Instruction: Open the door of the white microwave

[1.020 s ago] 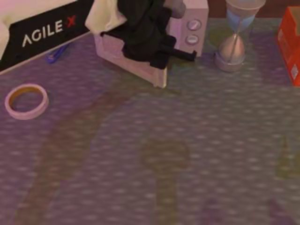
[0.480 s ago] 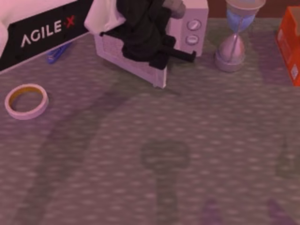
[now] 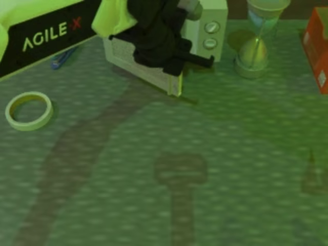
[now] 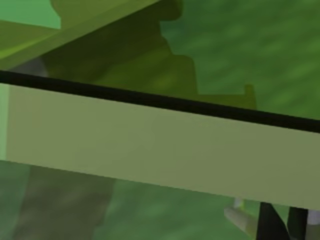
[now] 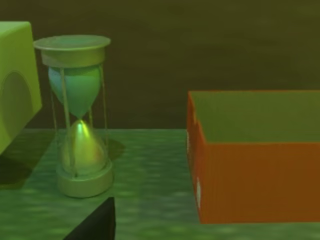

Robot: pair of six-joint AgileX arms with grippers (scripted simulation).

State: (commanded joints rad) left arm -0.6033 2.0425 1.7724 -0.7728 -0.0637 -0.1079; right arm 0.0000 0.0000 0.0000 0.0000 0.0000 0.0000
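The white microwave [image 3: 207, 20] stands at the table's far edge, its two round knobs [image 3: 211, 26] facing the table. Its door [image 3: 138, 64], a white panel with a mesh window, is swung out at an angle, hinged at the left. My left gripper [image 3: 177, 64] sits at the door's free end, shut on it. In the left wrist view the door's pale edge [image 4: 160, 145] crosses the picture, with dark fingers [image 4: 270, 225] just below it. My right arm is outside the top view; its wrist view shows one dark fingertip [image 5: 100, 222] and the microwave's side [image 5: 15, 85].
An hourglass [image 3: 256, 41] stands right of the microwave, and an orange box [image 3: 316, 46] sits at the far right edge. A tape ring [image 3: 28, 110] lies at the left, beside a small blue object [image 3: 61, 59] and my black AgileX left arm.
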